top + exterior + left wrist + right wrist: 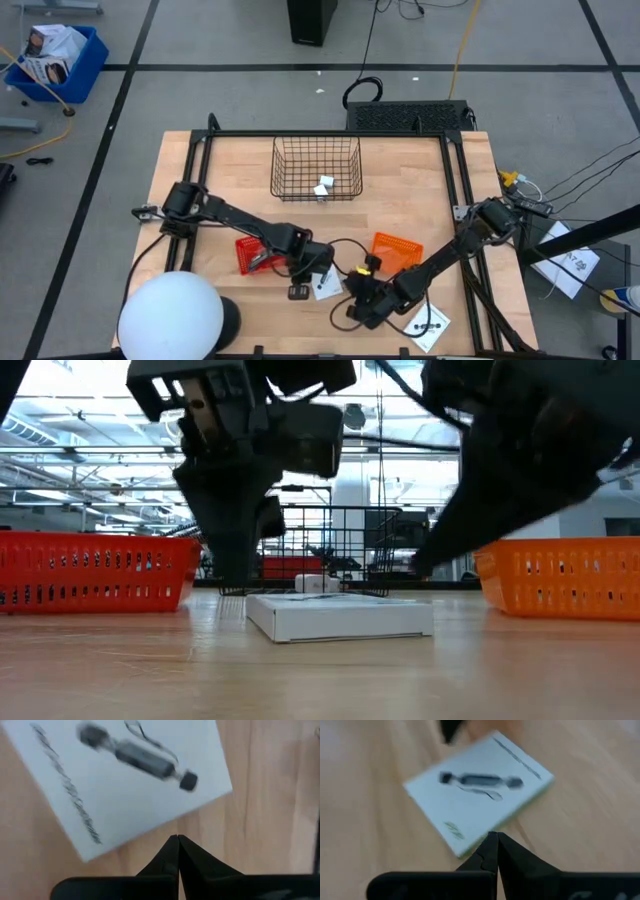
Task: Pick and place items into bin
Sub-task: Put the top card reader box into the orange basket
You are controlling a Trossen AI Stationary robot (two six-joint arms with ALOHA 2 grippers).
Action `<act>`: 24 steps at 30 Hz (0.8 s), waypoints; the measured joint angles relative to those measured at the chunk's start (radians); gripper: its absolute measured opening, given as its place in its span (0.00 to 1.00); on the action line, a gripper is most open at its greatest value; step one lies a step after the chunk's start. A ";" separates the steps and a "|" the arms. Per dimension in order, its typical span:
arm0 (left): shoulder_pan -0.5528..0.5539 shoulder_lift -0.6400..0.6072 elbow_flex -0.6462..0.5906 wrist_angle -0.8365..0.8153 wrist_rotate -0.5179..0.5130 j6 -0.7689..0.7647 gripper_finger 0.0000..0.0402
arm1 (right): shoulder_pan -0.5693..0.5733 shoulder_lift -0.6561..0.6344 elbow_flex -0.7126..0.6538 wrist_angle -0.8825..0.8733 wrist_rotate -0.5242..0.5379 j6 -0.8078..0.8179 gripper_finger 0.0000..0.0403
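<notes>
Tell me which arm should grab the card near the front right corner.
Right, probably. That card lies on the right arm's side; the right gripper, shut, is nearer it than the left gripper, shut by the middle card.

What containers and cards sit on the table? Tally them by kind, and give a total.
white cards: 2
wire basket: 1
red tray: 1
orange tray: 1
Total: 5
</notes>
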 joint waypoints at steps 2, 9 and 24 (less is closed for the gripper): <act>-0.001 0.028 0.000 -0.001 0.063 -0.006 0.01 | -0.007 0.003 0.000 -0.028 -0.010 0.035 0.00; -0.006 0.080 0.003 0.012 0.021 -0.020 0.02 | -0.025 0.011 0.000 -0.020 -0.065 0.045 0.00; -0.007 0.086 0.000 0.062 -0.022 -0.046 0.03 | -0.061 0.078 0.000 0.190 -0.184 -0.082 0.00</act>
